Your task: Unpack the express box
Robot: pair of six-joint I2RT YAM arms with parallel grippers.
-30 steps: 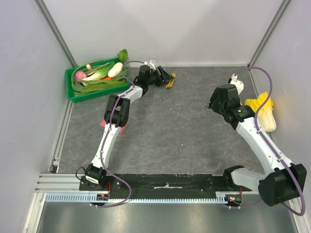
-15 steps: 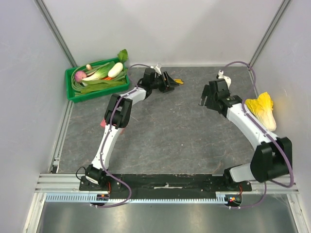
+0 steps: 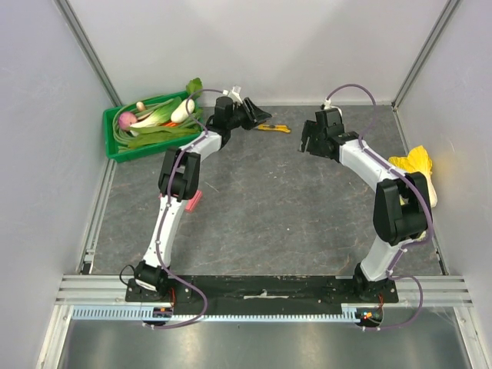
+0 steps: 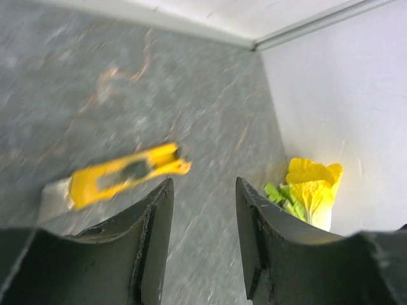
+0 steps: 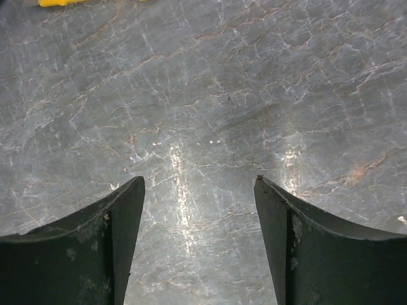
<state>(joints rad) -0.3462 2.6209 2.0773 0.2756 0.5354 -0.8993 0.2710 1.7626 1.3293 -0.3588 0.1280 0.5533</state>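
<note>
Your left end effector (image 4: pixel 202 200) was partly spread, holding nothing, the knife (image 4: pixel 121 175) just ahead. Your right end effector (image 5: pixel 198 187) was spread wide over the desk (image 5: pixel 210 89), empty too.

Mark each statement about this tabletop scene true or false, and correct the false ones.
1. The express box lies on the table beside the left arm. True.
2. The left jaws are shut on the yellow knife. False: they stand open and empty, and the knife lies on the table.
3. The green crate holds vegetables. True.
4. The yellow cabbage lies in the crate. False: it lies on the table at the right side.
5. The right jaws stand open over bare table. True.
</note>
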